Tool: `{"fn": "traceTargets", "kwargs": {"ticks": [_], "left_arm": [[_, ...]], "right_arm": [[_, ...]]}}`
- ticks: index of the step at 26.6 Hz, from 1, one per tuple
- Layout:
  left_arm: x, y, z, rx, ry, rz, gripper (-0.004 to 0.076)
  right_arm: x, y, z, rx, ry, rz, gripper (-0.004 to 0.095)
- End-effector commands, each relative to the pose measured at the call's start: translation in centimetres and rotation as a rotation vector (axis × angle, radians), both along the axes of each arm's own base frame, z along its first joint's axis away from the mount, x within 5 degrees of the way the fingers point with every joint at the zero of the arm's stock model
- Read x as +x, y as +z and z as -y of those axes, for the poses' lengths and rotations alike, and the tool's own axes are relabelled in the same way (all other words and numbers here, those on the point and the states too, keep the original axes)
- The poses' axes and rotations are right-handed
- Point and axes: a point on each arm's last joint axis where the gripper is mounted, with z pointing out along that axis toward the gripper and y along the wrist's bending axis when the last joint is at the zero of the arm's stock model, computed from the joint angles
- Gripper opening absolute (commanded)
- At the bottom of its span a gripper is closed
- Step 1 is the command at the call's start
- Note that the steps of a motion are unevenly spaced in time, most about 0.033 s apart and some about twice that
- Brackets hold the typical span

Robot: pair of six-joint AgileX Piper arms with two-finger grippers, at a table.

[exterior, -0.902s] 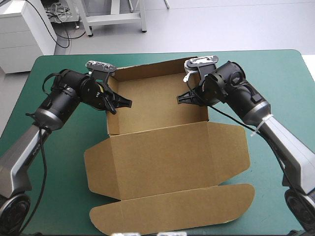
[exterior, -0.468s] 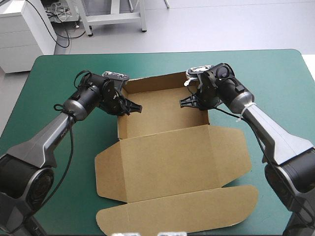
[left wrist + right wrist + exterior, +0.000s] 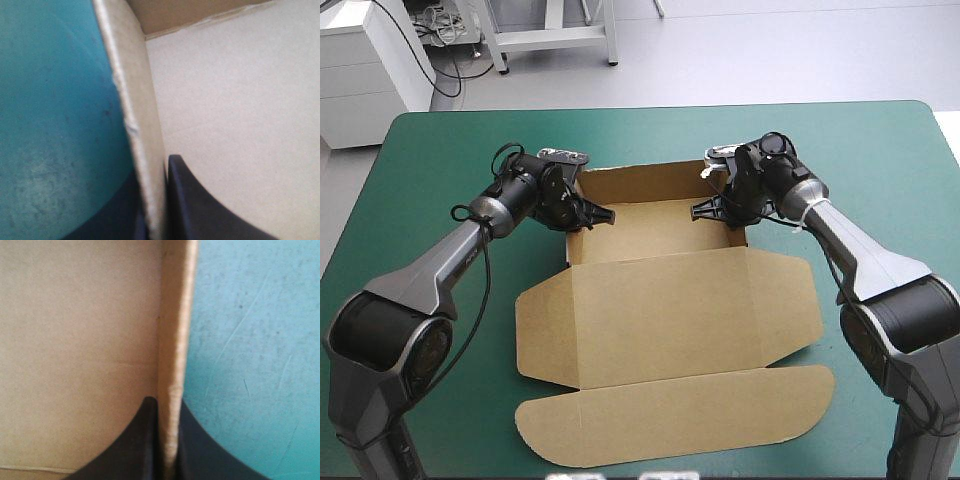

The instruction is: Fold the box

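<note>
The box (image 3: 660,310) lay open at the middle of the table (image 3: 440,150), brown board on the teal-green cover. Its far part stood as a shallow tray (image 3: 655,225) with a far wall (image 3: 640,182), a left wall (image 3: 572,235) and a right wall (image 3: 738,232) raised. From the near side of the tray the lid (image 3: 670,300) spread flat toward the near edge of the table, with a rounded ear at each of its left and right ends. Beyond the lid's near fold a long flap (image 3: 680,420) with rounded corners also lay flat, close to the table's near edge.

The left gripper (image 3: 595,215) was about midway along the left wall. In the left wrist view its black fingers (image 3: 200,210) stood all but closed with the wall's upright edge pinched between them, one finger inside the tray over the floor, the other outside over the cover. The right gripper (image 3: 705,208) was about midway along the right wall. In the right wrist view its fingers (image 3: 137,440) were likewise drawn nearly together around that wall's edge, one inside the tray and one outside. The two arms reached in from the left and right sides of the table, and the grippers faced each other across the tray.
</note>
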Motion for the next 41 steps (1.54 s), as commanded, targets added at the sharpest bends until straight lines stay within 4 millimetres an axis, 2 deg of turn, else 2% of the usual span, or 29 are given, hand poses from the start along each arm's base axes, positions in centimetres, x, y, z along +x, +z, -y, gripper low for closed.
{"fn": "traceTargets", "kwargs": {"ticks": [1,11,13,16,19,21,24,27,30,31,33,36,38,39,40,41], "left_arm": [[0.4,-0.2,-0.2,-0.001,-0.037,0.011,-0.0008],[0.9,-0.3,-0.6,0.003,-0.057,0.04,-0.0005],[0.8,-0.3,-0.5,-0.002,-0.098,0.037,0.0026],[0.7,-0.3,-0.2,-0.018,-0.129,0.03,0.0141],[0.6,-0.3,-0.1,-0.032,-0.126,0.02,0.0314],[0.5,-0.2,-0.2,-0.028,-0.128,0.004,0.0398],[0.6,0.7,-0.1,-0.026,-0.13,0.0,0.0443],[0.8,1.9,-0.1,-0.028,-0.13,0.004,0.0442],[0.9,3.2,0.0,-0.032,-0.13,0.011,0.0442],[0.9,3.9,0.0,-0.035,-0.131,0.016,0.0442],[0.7,4.9,0.0,-0.037,-0.134,0.017,0.0442],[0.2,6.2,-0.2,-0.039,-0.132,0.011,0.0442],[-0.4,8.3,-0.5,-0.038,-0.141,0.032,0.0442],[-1.0,10.2,-0.8,-0.042,-0.145,0.072,0.0442],[-1.3,11.3,-1.0,-0.043,-0.146,0.095,0.0442],[-2.2,13.6,-1.5,-0.033,-0.145,0.141,0.0442]], "right_arm": [[1.1,2.0,0.4,0.029,0.022,0.145,-0.0022],[1.4,2.0,0.4,0.032,0.04,0.174,-0.0022],[1.4,2.0,0.4,0.032,0.04,0.174,-0.0022],[1.4,2.0,0.4,0.032,0.04,0.174,-0.0022],[1.5,2.2,0.4,0.033,0.04,0.178,-0.0022],[1.5,2.5,0.4,0.034,0.039,0.181,-0.0019],[1.4,3.6,0.5,0.034,0.037,0.183,0.001],[1.4,5.0,0.5,0.028,0.048,0.19,0.0113],[1.3,6.5,0.6,0.018,0.07,0.199,0.0303],[1.2,7.3,0.7,0.008,0.068,0.204,0.0439],[1.0,8.0,0.8,0.007,0.066,0.201,0.055],[0.8,8.6,0.8,0.011,0.064,0.201,0.0551],[0.5,9.4,0.9,0.025,0.064,0.219,0.0551],[0.1,10.3,0.9,0.042,0.064,0.234,0.0551],[-0.2,10.8,1.0,0.053,0.065,0.243,0.0551],[-0.9,11.8,1.1,0.073,0.065,0.263,0.0551]]}}
